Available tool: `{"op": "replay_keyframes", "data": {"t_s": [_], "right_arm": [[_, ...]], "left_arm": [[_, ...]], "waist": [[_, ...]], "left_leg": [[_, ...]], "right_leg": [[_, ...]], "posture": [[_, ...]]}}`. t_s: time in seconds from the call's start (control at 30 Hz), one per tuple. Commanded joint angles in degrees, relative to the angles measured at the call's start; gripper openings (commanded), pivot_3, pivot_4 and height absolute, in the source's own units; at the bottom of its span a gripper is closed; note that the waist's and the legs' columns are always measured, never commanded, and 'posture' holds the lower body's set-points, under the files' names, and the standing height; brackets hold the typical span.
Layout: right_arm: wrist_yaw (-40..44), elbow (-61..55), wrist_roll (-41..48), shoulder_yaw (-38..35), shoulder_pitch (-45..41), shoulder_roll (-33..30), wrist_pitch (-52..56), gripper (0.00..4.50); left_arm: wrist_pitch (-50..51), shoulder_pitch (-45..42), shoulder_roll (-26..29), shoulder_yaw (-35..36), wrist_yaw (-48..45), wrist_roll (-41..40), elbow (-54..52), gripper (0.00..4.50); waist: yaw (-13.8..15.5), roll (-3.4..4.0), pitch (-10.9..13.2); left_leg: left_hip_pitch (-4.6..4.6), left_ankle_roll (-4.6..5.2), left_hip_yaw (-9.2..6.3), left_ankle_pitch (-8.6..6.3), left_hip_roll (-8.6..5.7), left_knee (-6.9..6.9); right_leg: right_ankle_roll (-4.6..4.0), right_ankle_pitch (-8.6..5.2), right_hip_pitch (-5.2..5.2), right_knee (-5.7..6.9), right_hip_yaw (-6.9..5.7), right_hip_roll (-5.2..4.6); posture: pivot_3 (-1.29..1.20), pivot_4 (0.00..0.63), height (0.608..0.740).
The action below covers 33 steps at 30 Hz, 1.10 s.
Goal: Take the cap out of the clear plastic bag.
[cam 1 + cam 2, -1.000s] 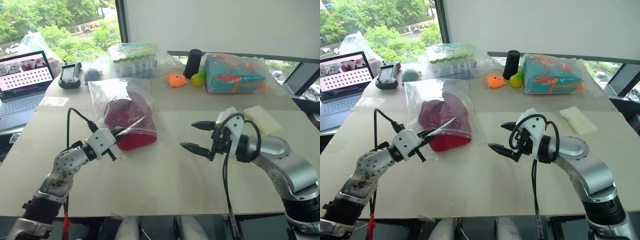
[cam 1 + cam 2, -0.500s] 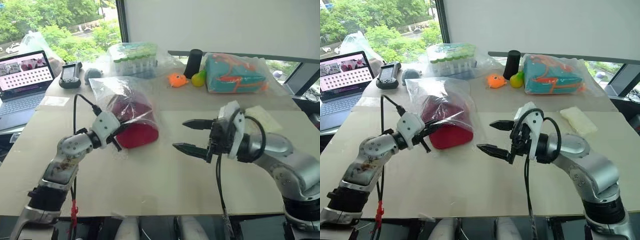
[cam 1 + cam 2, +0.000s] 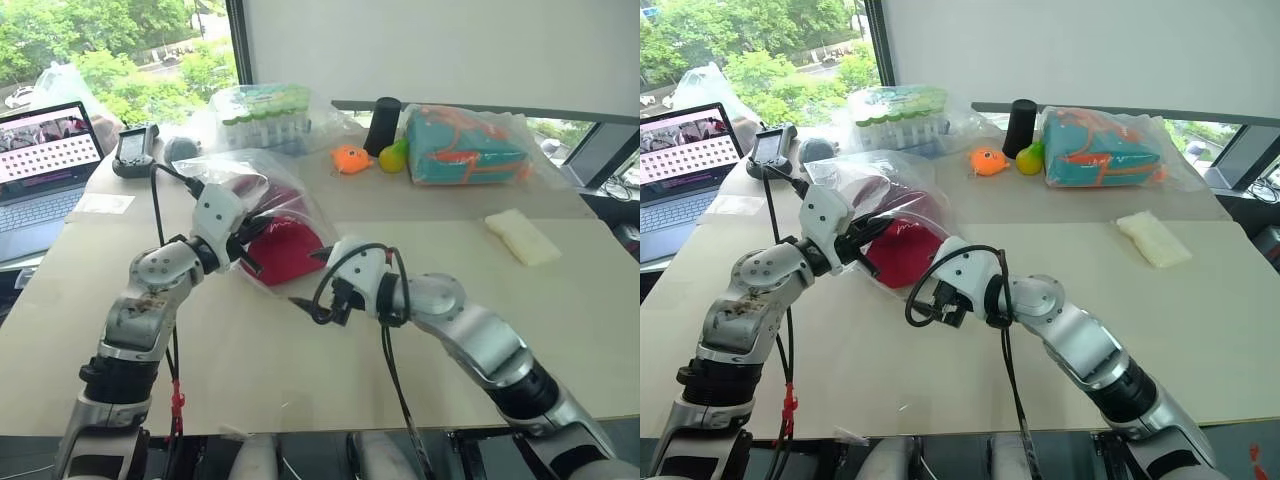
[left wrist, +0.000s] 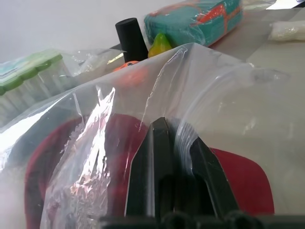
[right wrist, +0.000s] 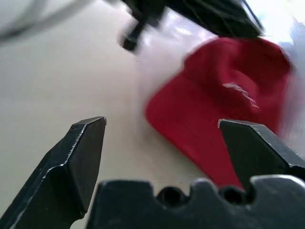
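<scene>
My right gripper [image 3: 312, 278] stands wide just before the cap's brim. My left gripper [image 3: 250, 236] is pinched on the clear plastic bag [image 3: 245, 170], lifting it; the cap [image 3: 283, 250] lies inside, mid-counter. Next: close on the brim and draw it out.

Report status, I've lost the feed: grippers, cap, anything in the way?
Left gripper shut on the clear plastic bag, lifting it. Right gripper open, aimed at the cap, not touching. Cap inside the bag. Nothing between.
</scene>
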Motion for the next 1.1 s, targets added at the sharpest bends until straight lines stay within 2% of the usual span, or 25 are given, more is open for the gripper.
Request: {"op": "replay_keyframes", "data": {"t_s": [0.03, 0.27, 0.57, 0.67, 1.0, 1.03, 1.1], "right_arm": [[-0.89, 4.30, -10.16, 2.11, -2.05, 0.21, -9.34, 4.50], [-1.57, 14.45, -22.51, 5.70, -4.11, 3.50, -19.99, 4.50], [-4.48, 26.25, -31.07, 5.30, -8.23, 11.57, -26.54, 4.50], [-5.22, 28.63, -32.99, 5.11, -8.48, 12.47, -28.45, 3.82], [-2.26, 27.74, -33.39, 4.24, -5.59, 14.14, -29.17, 0.35], [-1.83, 27.80, -33.40, 4.32, -5.45, 14.25, -29.04, 0.07], [-1.42, 27.86, -33.35, 4.12, -5.26, 14.39, -28.97, 0.03]], "left_arm": [[0.28, -0.55, -0.50, 1.67, 0.68, -0.45, -2.90, 0.14], [1.01, -0.42, -0.98, 1.90, 0.89, -0.41, -3.46, 0.14], [0.92, 0.21, -1.88, 2.04, 1.09, 0.11, -3.13, 0.14], [1.18, 0.48, -2.03, 2.07, 1.15, 0.14, -3.48, 0.00], [1.75, 0.87, -2.28, 2.09, 1.38, 0.10, -3.96, 0.00], [1.82, 0.85, -2.26, 2.11, 1.37, 0.09, -3.99, 0.00], [1.96, 0.76, -2.28, 2.16, 1.38, 0.06, -4.02, 0.00]], "waist": [[-0.03, 0.00, 0.00], [-0.41, 0.00, 0.00], [-0.40, -0.01, 0.00], [-0.33, -0.01, 0.00], [-0.45, -0.01, 0.00], [-0.51, -0.01, 0.00], [-0.50, 0.00, 0.00]], "left_leg": [[0.00, 0.00, -0.01, 0.00, 0.00, 0.00], [0.01, 0.00, -0.02, 0.00, 0.01, -0.01], [0.01, 0.00, -0.05, 0.00, 0.01, -0.01], [0.01, 0.00, -0.06, 0.00, 0.01, -0.01], [0.01, 0.00, -0.08, 0.00, 0.01, -0.01], [0.01, 0.00, -0.08, 0.00, 0.01, -0.01], [0.02, 0.00, -0.09, 0.00, 0.01, -0.01]], "right_leg": [[-0.06, 0.04, 0.00, 0.00, 0.00, 0.00], [-0.07, 0.05, 0.00, 0.01, -0.01, 0.01], [-0.10, 0.06, 0.00, 0.02, -0.02, 0.01], [-0.11, 0.07, 0.00, 0.02, -0.02, 0.01], [-0.11, 0.07, 0.00, 0.03, -0.03, 0.00], [-0.11, 0.07, 0.00, 0.03, -0.03, 0.00], [-0.12, 0.08, 0.00, 0.04, -0.04, 0.01]], "posture": [[0.00, 0.150, 0.740], [0.00, 0.150, 0.740], [0.00, 0.150, 0.740], [0.00, 0.150, 0.740], [0.00, 0.150, 0.740], [0.00, 0.150, 0.740], [0.00, 0.150, 0.740]]}}
